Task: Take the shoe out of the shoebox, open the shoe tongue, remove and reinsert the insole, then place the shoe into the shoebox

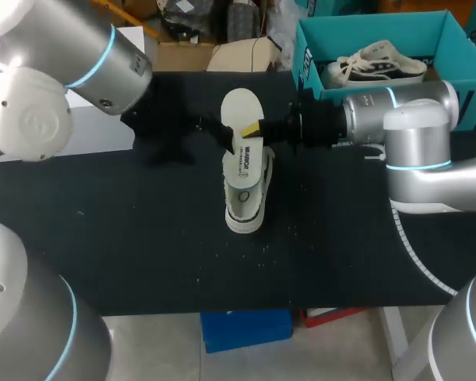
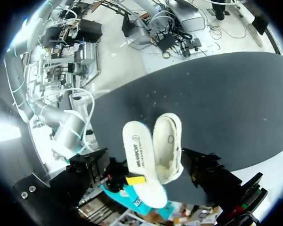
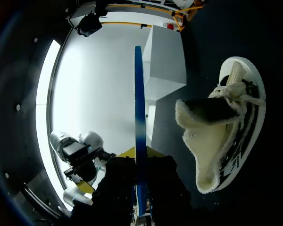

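The shoe [image 1: 246, 198] stands mid-table [image 1: 143, 254], with the insole [image 1: 239, 111] held over its far end. The right arm [image 1: 381, 115] bars the right edge, and the shoebox [image 1: 373, 40] fills the far right corner. Room to pass lies along the near edge.

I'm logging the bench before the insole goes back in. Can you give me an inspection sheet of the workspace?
Surface: black table, flat.
Job's things: shoe on its sole mid-table; insole out of the shoe; teal shoebox at the far right, second shoe inside.
Clutter: white specks near the shoe.
Grippers: right claw shut on the insole; left claw beside the insole, open.
Cables: white ribbed strip by the right arm's base, possibly a cable.
Surroundings: boxes and bags beyond the far edge.
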Controlling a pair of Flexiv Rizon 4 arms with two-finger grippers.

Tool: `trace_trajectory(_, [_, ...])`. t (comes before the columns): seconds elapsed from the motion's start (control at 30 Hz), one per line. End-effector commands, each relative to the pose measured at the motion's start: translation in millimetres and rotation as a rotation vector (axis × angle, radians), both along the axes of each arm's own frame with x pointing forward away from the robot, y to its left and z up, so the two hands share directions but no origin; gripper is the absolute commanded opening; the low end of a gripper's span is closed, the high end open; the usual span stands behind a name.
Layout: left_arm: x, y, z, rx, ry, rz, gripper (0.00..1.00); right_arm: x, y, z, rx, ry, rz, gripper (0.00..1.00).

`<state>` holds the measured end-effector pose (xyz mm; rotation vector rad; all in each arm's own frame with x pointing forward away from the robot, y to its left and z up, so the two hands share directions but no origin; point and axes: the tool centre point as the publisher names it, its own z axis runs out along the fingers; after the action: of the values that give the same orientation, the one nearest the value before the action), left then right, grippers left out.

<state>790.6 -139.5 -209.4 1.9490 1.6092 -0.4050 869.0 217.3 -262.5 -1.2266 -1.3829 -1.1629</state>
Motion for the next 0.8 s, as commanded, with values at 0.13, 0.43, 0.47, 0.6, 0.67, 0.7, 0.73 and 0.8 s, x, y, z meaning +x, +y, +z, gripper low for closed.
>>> trace_trajectory(0.13, [-0.5,6.0,-13.9,-0.469,0.052,-0.010,1.00,-0.2,1.1,-0.4,-0.001,0.000,-0.002,0.00])
trace_trajectory(0.43, [8.7,21.4,-20.6,-0.723,0.116,0.044,1.00,-0.2,1.1,-0.4,-0.001,0.000,-0.002,0.00])
trace_trajectory(0.47, [8.7,21.4,-20.6,-0.723,0.116,0.044,1.00,-0.2,1.1,-0.4,-0.001,0.000,-0.002,0.00])
trace_trajectory(0.6, [8.7,21.4,-20.6,-0.723,0.116,0.044,1.00,-0.2,1.1,-0.4,-0.001,0.000,-0.002,0.00])
trace_trajectory(0.67, [8.7,21.4,-20.6,-0.723,0.116,0.044,1.00,-0.2,1.1,-0.4,-0.001,0.000,-0.002,0.00])
trace_trajectory(0.7, [8.7,21.4,-20.6,-0.723,0.116,0.044,1.00,-0.2,1.1,-0.4,-0.001,0.000,-0.002,0.00])
trace_trajectory(0.73, [8.7,21.4,-20.6,-0.723,0.116,0.044,1.00,-0.2,1.1,-0.4,-0.001,0.000,-0.002,0.00])
trace_trajectory(0.8, [8.7,21.4,-20.6,-0.723,0.116,0.044,1.00,-0.2,1.1,-0.4,-0.001,0.000,-0.002,0.00])
